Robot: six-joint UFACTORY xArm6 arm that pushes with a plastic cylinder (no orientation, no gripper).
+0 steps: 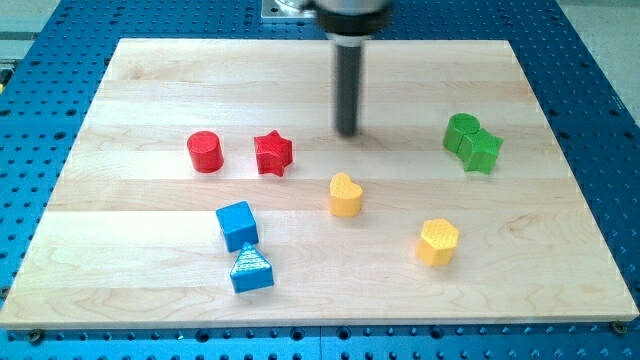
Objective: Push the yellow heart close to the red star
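Note:
The yellow heart lies near the middle of the wooden board. The red star lies up and to its left, a short gap away. My tip is moving fast just over the board above the heart, to the right of the red star, touching neither block.
A red cylinder lies left of the star. A blue cube and a blue triangle sit at lower left. A yellow hexagon is at lower right. A green cylinder and green star touch at right.

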